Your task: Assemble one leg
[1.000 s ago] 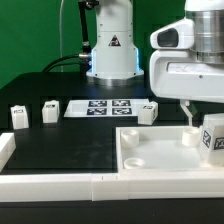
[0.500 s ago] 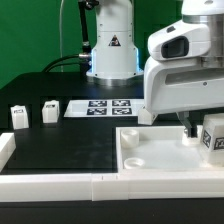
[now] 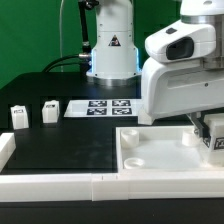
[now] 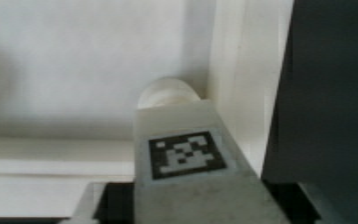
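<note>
My gripper (image 3: 209, 128) is at the exterior view's right, shut on a small white leg (image 3: 215, 141) with a fiducial tag. It holds the leg at the near right corner of the large white square panel (image 3: 150, 152). In the wrist view the leg (image 4: 186, 135) runs out from between the jaws of the gripper (image 4: 194, 202), tag facing the camera. Its rounded tip is at the panel's corner (image 4: 87, 70); I cannot tell whether it touches. Two more legs (image 3: 19, 116) (image 3: 50, 111) stand at the left.
The marker board (image 3: 103, 107) lies at the back in front of the arm's base (image 3: 110, 55). A white rail (image 3: 60, 185) runs along the front and turns up at the left (image 3: 5, 148). Black table shows beside the panel (image 4: 336, 90).
The gripper has moved down and towards the exterior view's left. Its body now hides the leg that stood behind the panel.
</note>
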